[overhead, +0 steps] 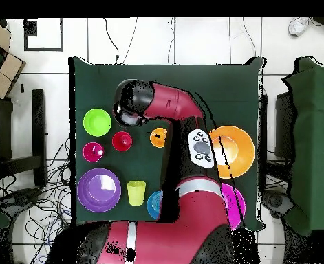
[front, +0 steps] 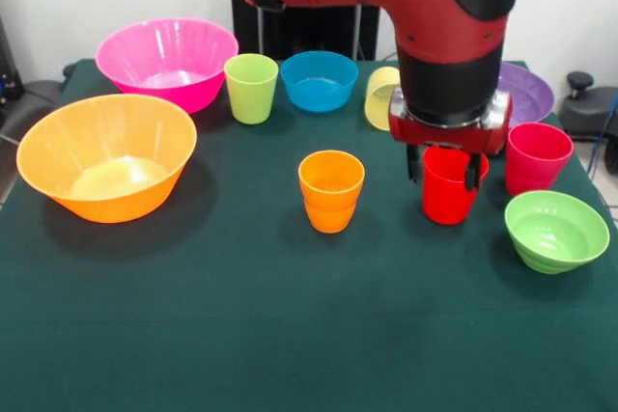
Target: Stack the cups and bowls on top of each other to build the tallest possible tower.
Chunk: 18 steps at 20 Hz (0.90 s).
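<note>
The gripper (front: 447, 171) hangs in front of the red cup (front: 449, 190), its dark fingers (front: 472, 173) spread and not yet pinching it. The cup stands upright behind them and looks light, stiff and slick; its thin wall near the rim seems the best hold. The fingers do not touch plastic yet; from above, the arm hides them.

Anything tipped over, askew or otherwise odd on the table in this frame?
One thing: the pale yellow cup lies on its side between the blue bowl and the purple bowl, its mouth facing sideways. Every other cup and bowl stands upright, mouth up. Nothing looks spilled or damaged. The gripper is in front of the red cup.
</note>
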Available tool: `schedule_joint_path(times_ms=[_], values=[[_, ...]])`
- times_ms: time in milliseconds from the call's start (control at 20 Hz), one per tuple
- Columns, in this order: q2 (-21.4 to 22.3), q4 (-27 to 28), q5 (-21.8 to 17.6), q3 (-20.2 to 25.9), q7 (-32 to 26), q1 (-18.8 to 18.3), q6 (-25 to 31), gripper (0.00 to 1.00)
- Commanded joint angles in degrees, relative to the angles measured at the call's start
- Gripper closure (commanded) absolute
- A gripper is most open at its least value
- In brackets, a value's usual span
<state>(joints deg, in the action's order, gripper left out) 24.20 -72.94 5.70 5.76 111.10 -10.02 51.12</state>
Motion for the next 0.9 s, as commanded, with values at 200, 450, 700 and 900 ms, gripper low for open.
schedule_joint_path(times_ms=[200,450,700,900], values=[[-5.00,8.35,1.21,0.29,10.27,1.90,2.05,0.00],[-4.83,8.17,1.71,-0.24,10.56,2.64,2.05,0.00],[-4.67,7.59,2.39,-0.47,10.89,3.28,1.56,0.00],[-4.55,6.83,3.00,-0.73,11.31,4.05,0.68,0.00]])
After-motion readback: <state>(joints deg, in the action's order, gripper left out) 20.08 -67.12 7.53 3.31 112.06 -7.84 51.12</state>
